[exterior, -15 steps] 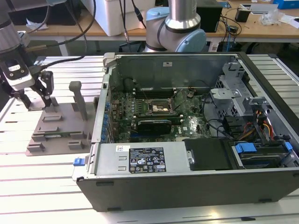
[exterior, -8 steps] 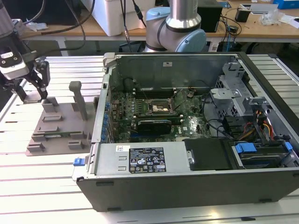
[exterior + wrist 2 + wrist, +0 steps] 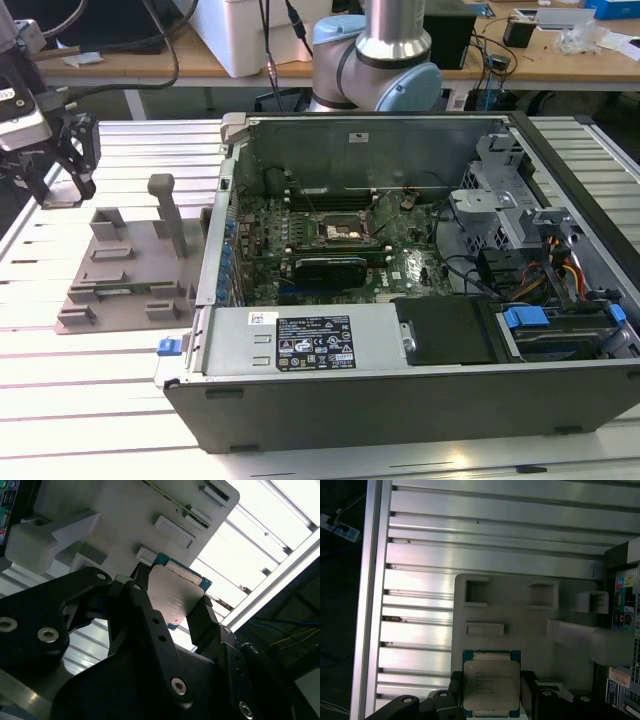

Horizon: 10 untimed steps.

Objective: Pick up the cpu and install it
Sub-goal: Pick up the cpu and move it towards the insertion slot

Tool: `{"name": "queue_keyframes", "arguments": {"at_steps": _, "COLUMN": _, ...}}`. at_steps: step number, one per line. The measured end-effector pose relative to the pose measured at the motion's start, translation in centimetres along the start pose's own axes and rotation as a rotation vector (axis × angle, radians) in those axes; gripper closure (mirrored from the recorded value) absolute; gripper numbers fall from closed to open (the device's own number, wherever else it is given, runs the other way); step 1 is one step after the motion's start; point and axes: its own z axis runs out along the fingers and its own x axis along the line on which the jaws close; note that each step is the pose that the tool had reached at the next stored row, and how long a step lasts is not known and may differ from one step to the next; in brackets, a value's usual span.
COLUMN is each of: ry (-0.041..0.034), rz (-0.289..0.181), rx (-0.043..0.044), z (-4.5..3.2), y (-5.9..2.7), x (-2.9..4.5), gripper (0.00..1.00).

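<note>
- gripper (image 3: 65, 192) is up off the grey fixture plate (image 3: 120, 285), over the plate's far corner on the exterior view's left, not touching it
- claw is clenched on the cpu (image 3: 491, 687); one black finger (image 3: 527, 690) presses each of two opposite edges, the same in both wrist views
- cpu in the second wrist view (image 3: 172, 597): silver-grey lid facing the camera, thin greenish rim showing past the lid, the fingers (image 3: 200, 617) pinching its sides
- cpu hangs in the air above the fixture plate (image 3: 530, 630), clear of its surface and not seated in any pocket
- first wrist view: past the cpu the plate carries two square open blocks and a flat rectangular raised block; none of them touch the chip
- the plate has a tall upright post (image 3: 168, 210) on the side nearer the open computer case (image 3: 400, 380)
- the case lies on its side just beside the plate, on the exterior view's right of it, with the motherboard (image 3: 400, 265) exposed inside
- cpu socket (image 3: 340, 232) sits on that motherboard, well apart from the plate and from the held chip
- plate and case both rest on the slatted aluminium table (image 3: 100, 400)
- arm base (image 3: 390, 60) stands behind the case, on the far side from the plate
</note>
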Motion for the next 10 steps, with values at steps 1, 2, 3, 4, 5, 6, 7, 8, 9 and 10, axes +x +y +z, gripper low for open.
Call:
{"name": "queue_keyframes", "arguments": {"at_steps": 1, "ry": 0.0, "rz": 0.0, "rx": 0.0, "z": -0.11, "y": 0.0, "x": 0.0, "gripper": 0.45}}
{"name": "queue_keyframes", "arguments": {"at_steps": 2, "ry": 0.0, "rz": 0.0, "rx": 0.0, "z": -0.24, "y": 0.0, "x": -0.01, "gripper": 0.45}}
{"name": "queue_keyframes", "arguments": {"at_steps": 3, "ry": 0.0001, "rz": 0.0, "rx": 0.0, "z": -0.36, "y": 0.0, "x": -0.01, "gripper": 0.45}}
{"name": "queue_keyframes", "arguments": {"at_steps": 4, "ry": 0.0, "rz": 0.0, "rx": 0.0, "z": -0.55, "y": 0.0, "x": -0.01, "gripper": 0.45}}
{"name": "queue_keyframes", "arguments": {"at_steps": 5, "ry": 0.0, "rz": 0.0, "rx": 0.0, "z": -0.78, "y": 0.0, "x": -0.02, "gripper": 0.45}}
{"name": "queue_keyframes", "arguments": {"at_steps": 6, "ry": 0.0001, "rz": 0.0, "rx": 0.0, "z": -1.0, "y": 0.0, "x": -0.02, "gripper": 0.45}}
{"name": "queue_keyframes", "arguments": {"at_steps": 7, "ry": 0.0001, "rz": 0.0, "rx": 0.0, "z": -1.15, "y": 0.0, "x": -0.02, "gripper": 0.45}}
{"name": "queue_keyframes", "arguments": {"at_steps": 8, "ry": 0.0, "rz": 0.0, "rx": 0.0, "z": -1.29, "y": 0.0, "x": -0.03, "gripper": 0.45}}
{"name": "queue_keyframes", "arguments": {"at_steps": 9, "ry": 0.0, "rz": 0.0, "rx": 0.0, "z": -1.43, "y": 0.0, "x": -0.03, "gripper": 0.45}}
{"name": "queue_keyframes", "arguments": {"at_steps": 10, "ry": 0.0001, "rz": 0.0, "rx": 0.0, "z": -1.58, "y": 0.0, "x": -0.03, "gripper": 0.45}}
